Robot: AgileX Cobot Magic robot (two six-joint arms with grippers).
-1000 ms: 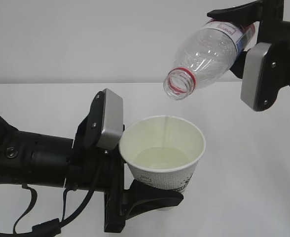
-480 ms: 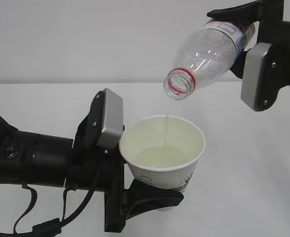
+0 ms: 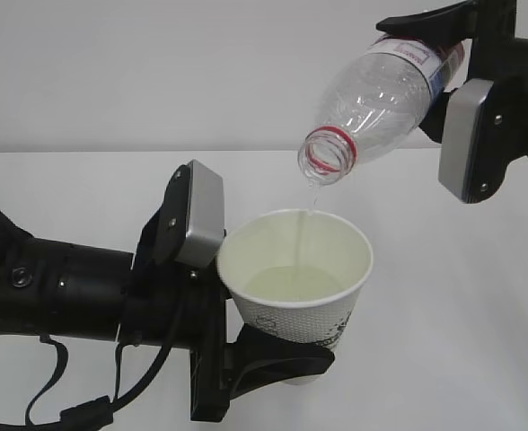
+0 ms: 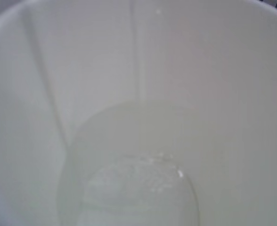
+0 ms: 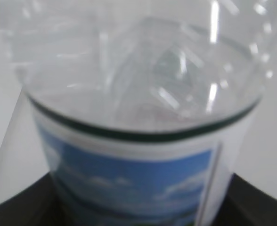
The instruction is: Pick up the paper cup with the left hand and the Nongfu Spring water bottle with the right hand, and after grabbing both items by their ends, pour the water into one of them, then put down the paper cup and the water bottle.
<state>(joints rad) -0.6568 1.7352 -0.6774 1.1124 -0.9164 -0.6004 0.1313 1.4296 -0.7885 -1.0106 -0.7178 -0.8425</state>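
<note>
Jaws of the left hand [image 3: 273,364] are clamping the paper cup [image 3: 295,274] low on its base, holding it upright above the counter [image 3: 84,189], mouth open to the sky. Up and to the right, the right hand [image 3: 444,54] is pinching the Nongfu Spring water bottle [image 3: 381,94] at its label end, long axis slanting down-left so the neck is hanging directly over the cup. A thin stream of water [image 3: 302,238] is falling inside the rim, pooling shallowly.

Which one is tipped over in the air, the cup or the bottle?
The water bottle. The right gripper holds it slanted with its open mouth pointing down, and a thin stream of water falls out. The paper cup stays upright below, catching it.
</note>
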